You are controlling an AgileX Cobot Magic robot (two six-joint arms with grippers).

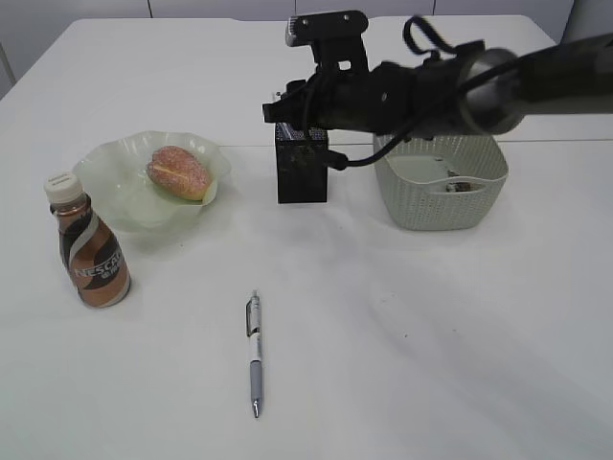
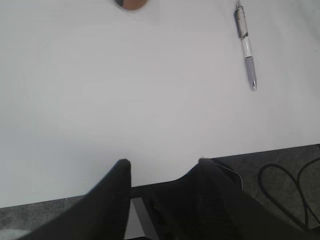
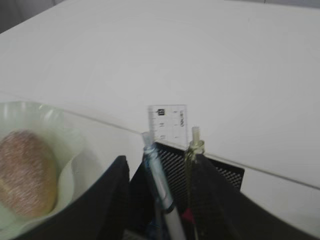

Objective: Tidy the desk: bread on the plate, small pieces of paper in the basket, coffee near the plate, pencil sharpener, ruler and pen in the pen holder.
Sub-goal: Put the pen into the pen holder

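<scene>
Clear plastic ruler (image 3: 167, 123) stands in the black mesh pen holder (image 1: 302, 163), centre frame.
Right gripper (image 3: 157, 172) jaws parted, released; lift straight up. Left gripper (image 2: 162, 167) parted, empty.

Beyond the far edge of the white desk (image 1: 402, 364), pale panelled wall (image 1: 220, 8) runs across. Below the desk's near edge lies grey speckled floor (image 2: 280, 160) with a looping black cable (image 2: 280, 175).

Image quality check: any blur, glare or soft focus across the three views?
Exterior view: even light, soft shadows, sharp pen. Left wrist view: bright, nearly featureless desk, pen crisp. Right wrist view: soft and hazy, bread blurred, ruler markings barely readable.
</scene>
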